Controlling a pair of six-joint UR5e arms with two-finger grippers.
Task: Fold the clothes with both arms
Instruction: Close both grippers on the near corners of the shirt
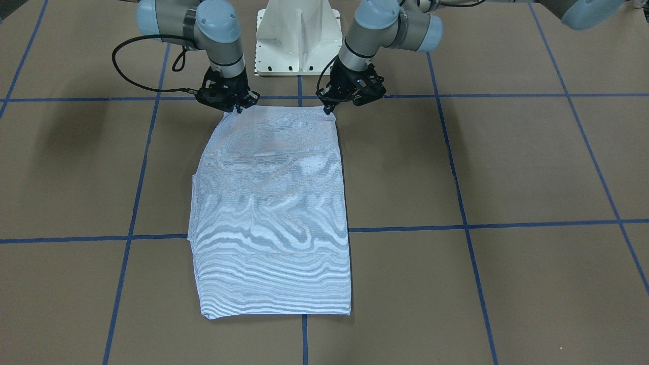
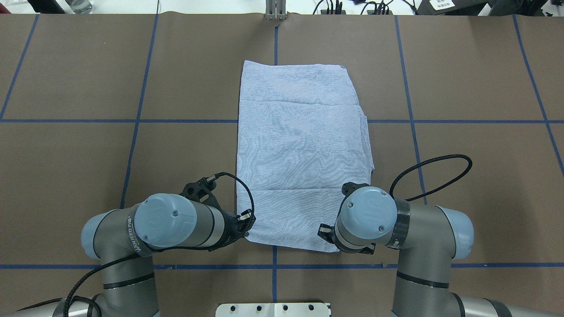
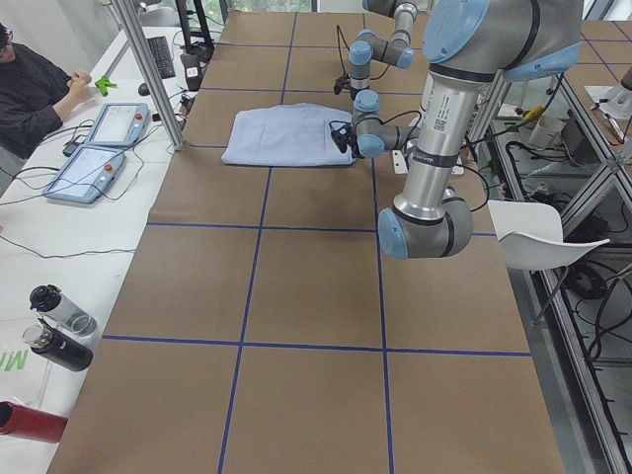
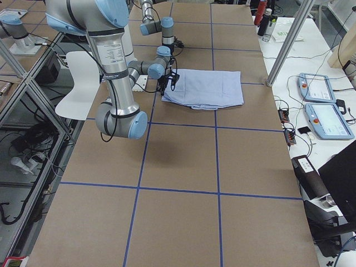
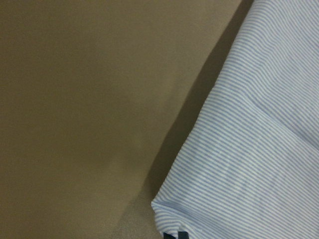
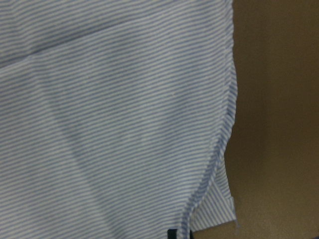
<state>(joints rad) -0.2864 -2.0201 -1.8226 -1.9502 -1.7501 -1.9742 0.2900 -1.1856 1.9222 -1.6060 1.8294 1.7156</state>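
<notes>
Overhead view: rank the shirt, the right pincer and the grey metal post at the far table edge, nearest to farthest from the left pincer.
From the left pincer:
1. shirt: its near corner sits at the pincer's tips.
2. right pincer: at the shirt's other near corner.
3. grey metal post: at the far edge, beyond the shirt.

A robotics lab: taped table [image 3: 296, 296], teach pendants [image 3: 117, 125], aluminium framing [image 3: 146, 69].

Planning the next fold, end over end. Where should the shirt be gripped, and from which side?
Grip the shirt at the two corners of its short edge nearest the robot, from the robot's side, one gripper each. It lies flat as a long rectangle, so those corners are free to lift; the left gripper and right gripper sit at them.
</notes>
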